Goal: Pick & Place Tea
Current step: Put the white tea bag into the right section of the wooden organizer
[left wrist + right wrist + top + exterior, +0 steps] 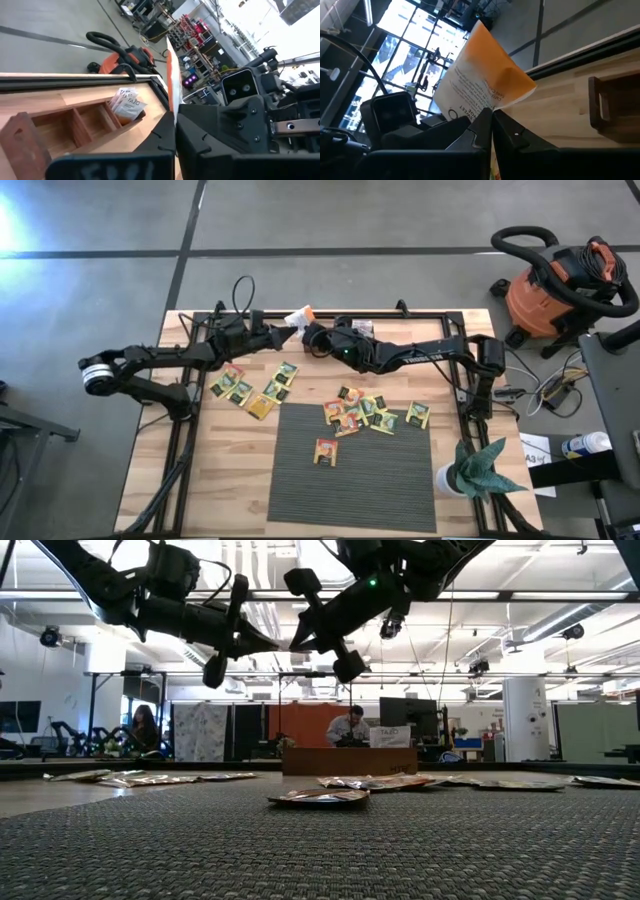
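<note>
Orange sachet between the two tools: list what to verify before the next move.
1. Right tool shut on the orange sachet: ok.
2. Left tool shut on the same sachet, seen edge-on in its wrist view: ok.
3. Sachet held in the air, off the table: ok.
4. How firmly the left tool holds the sachet, before the right one lets go: cannot tell.
5. Room in the wooden tray: one compartment holds white sachets, the other two look bare: ok.
6. Sachet uncreased: cannot tell.
</note>
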{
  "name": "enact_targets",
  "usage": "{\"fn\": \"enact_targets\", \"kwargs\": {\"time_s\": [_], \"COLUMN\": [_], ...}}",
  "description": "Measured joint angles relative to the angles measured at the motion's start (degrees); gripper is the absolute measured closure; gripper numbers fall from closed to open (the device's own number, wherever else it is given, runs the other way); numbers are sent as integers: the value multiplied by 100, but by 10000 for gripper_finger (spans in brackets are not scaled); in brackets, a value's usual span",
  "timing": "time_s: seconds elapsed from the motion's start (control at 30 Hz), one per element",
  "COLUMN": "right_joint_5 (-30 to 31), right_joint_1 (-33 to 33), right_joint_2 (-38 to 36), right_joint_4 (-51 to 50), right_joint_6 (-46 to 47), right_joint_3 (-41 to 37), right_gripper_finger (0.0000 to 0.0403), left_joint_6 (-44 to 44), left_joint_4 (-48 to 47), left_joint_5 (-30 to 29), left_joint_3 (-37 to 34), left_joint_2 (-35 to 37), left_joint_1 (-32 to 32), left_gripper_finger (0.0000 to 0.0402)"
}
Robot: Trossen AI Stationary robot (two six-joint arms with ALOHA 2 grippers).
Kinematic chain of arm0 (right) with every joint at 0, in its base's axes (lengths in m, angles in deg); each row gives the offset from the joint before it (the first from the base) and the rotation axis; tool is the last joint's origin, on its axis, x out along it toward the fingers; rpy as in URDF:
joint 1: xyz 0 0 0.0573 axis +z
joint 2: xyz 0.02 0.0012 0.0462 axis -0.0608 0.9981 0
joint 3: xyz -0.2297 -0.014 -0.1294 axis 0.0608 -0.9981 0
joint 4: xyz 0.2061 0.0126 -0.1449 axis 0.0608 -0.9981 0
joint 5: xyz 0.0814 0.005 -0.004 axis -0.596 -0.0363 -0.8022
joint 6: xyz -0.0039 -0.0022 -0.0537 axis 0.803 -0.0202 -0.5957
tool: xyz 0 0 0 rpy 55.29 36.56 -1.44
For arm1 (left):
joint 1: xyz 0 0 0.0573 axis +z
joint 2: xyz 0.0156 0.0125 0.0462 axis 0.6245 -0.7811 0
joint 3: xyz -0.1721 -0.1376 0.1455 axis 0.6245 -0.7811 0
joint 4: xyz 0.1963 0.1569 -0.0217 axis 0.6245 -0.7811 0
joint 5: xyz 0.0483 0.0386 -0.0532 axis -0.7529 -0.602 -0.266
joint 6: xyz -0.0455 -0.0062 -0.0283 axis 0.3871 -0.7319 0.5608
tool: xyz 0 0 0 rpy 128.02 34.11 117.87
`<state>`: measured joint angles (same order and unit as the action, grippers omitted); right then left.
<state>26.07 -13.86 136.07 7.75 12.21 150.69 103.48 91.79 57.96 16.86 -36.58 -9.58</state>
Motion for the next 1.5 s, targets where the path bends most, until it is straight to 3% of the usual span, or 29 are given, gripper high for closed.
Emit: {"fn": "enact_targets", "kwargs": {"time_s": [0.13, 0.3, 0.43, 0.57, 0.73, 0.83, 0.93, 1.13, 1.5], "right_joint_5": [-5, -86, -826, -1913, -2002, -2008, -2192, -2290, -2270], "right_joint_1": [29, 72, 57, 66, 103, 103, 101, 112, 112], "right_joint_2": [-2, -25, -127, -388, -661, -701, -575, -255, -162], "right_joint_4": [-2, -242, -843, -2011, -3490, -3639, -3695, -4236, -4225], "right_joint_6": [-457, -1186, -2139, -4060, -5505, -6238, -6969, -7389, -7561], "right_joint_3": [-14, -20, -4, 126, 480, 775, 1059, 1552, 1629], "right_gripper_finger": [381, 334, 286, 255, 250, 255, 258, 254, 263], "left_joint_6": [-200, -372, -768, -2315, -5223, -6319, -6921, -7411, -7610], "left_joint_4": [3, 2, -414, -2157, -4951, -5707, -5800, -5920, -6192], "left_joint_5": [-63, -83, 69, 461, 756, 668, 436, 128, 129], "left_joint_3": [32, 134, 292, 673, 1362, 1671, 1906, 2418, 2833], "left_joint_2": [0, 2, 82, 303, 321, 190, 97, -116, -602], "left_joint_1": [45, 141, 197, 197, -37, -209, -377, -620, -927], "left_gripper_finger": [400, 401, 401, 401, 401, 401, 401, 401, 401]}}
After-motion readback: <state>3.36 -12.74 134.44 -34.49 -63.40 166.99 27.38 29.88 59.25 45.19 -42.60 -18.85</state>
